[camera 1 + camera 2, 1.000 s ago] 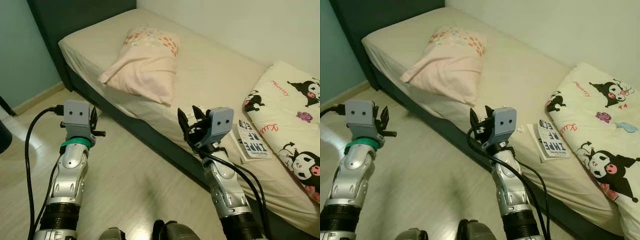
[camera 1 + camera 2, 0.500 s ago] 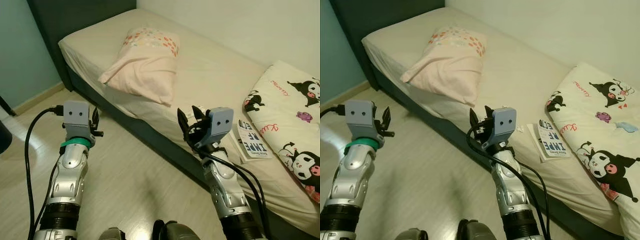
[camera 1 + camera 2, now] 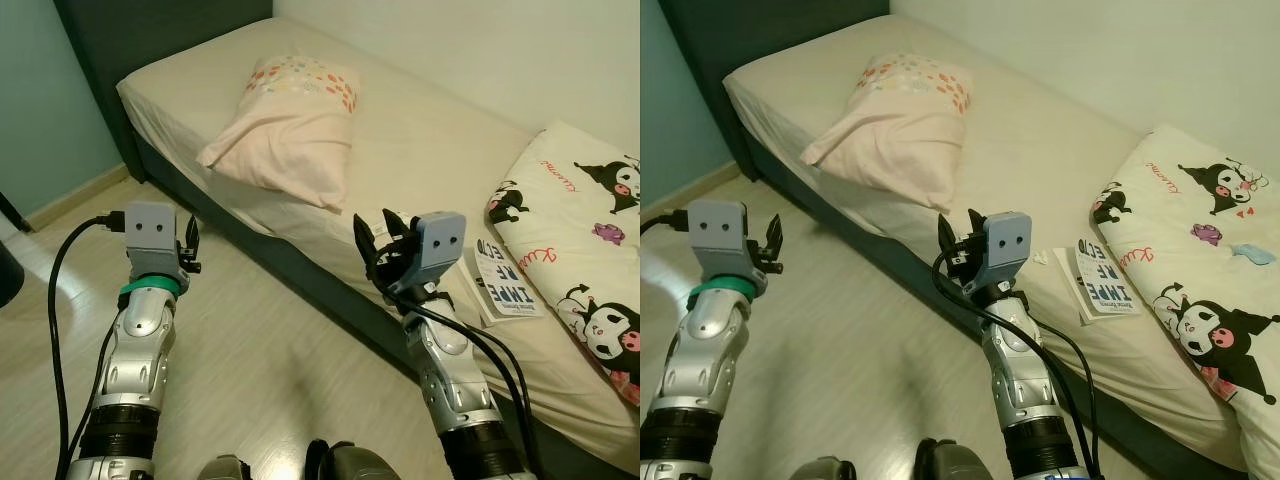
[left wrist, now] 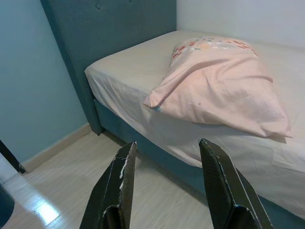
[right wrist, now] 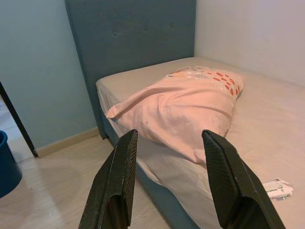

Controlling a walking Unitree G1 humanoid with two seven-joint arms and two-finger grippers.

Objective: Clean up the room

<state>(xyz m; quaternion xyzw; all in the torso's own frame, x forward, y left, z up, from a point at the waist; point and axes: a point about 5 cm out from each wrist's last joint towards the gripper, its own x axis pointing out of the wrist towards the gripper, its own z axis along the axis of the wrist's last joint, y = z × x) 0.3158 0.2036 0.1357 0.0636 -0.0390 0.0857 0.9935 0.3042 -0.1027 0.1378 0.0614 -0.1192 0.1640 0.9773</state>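
Note:
A pink pillow (image 3: 290, 125) lies askew on the beige bed (image 3: 430, 150), near the headboard end. A black-and-white book (image 3: 505, 280) rests on the mattress near its front edge, next to a cartoon-print blanket (image 3: 590, 230). A small white paper scrap (image 5: 276, 187) lies on the sheet near the book. My left gripper (image 4: 167, 143) is raised over the floor beside the bed, open and holding nothing. My right gripper (image 5: 169, 133) is open too, held up in front of the bed's side and pointing toward the pillow.
A dark teal headboard (image 3: 150, 30) stands at the far end against the blue wall. Pale wooden floor (image 3: 270, 350) runs along the bed's side. A blue bin (image 5: 7, 164) sits on the floor to the left. A black cable (image 3: 60, 290) loops from my left arm.
My left wrist has turned slightly and the right arm has stayed in place. Nothing was taken hold of or let go.

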